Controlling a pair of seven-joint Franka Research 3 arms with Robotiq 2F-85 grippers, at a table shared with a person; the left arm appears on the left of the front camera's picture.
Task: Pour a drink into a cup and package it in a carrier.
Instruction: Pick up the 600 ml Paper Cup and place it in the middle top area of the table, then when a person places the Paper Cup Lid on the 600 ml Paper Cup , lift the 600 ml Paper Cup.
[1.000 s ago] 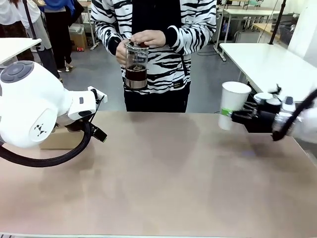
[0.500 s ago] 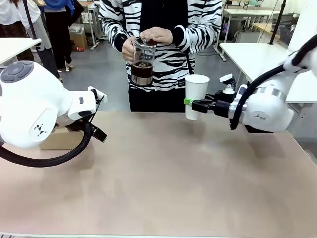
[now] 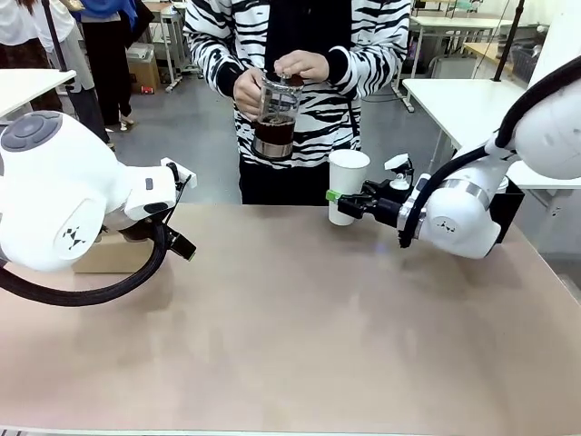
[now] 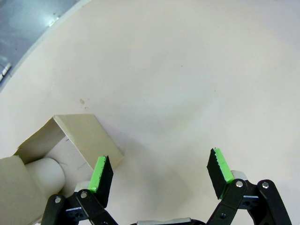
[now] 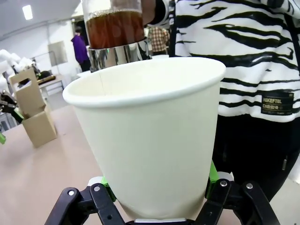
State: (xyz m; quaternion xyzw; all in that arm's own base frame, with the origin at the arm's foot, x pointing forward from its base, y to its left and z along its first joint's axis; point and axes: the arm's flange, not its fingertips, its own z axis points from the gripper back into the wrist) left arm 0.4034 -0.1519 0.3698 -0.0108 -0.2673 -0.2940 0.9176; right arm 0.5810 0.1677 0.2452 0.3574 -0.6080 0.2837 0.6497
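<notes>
Jaws of the right gripper (image 3: 338,195) are closed on the white paper cup (image 3: 348,182), gripping it low on its wall. Those of the left gripper (image 4: 161,171) stand wide with nothing between them, above the bare table (image 3: 300,345).

A person in a striped top stands at the far edge with a glass jug (image 3: 275,118) in both hands, one hand (image 3: 304,65) on the lid and the other hand (image 3: 247,91) at the side. The jug is upright, and the dark drink (image 3: 274,132) fills its lower part. The right arm (image 3: 463,218) reaches across from the right and holds the cup upright, mouth up, near the far edge.

The pour turns on one relation. The jug sits higher than the cup's rim and a little toward the robot's left and the person's side, apart from it and not yet tipped. It would need to lean over the open mouth.

The carrier (image 3: 113,254) is by the left arm (image 3: 54,200), well apart from the cup, so the left gripper is the nearer one to it.

The right wrist view shows the jug's steel base just beyond the cup's far rim, and the carrier's tall handle tab (image 5: 23,79). The left wrist view shows a cardboard flap (image 4: 79,138) beside the left fingers. What lies inside it is white and rounded.
</notes>
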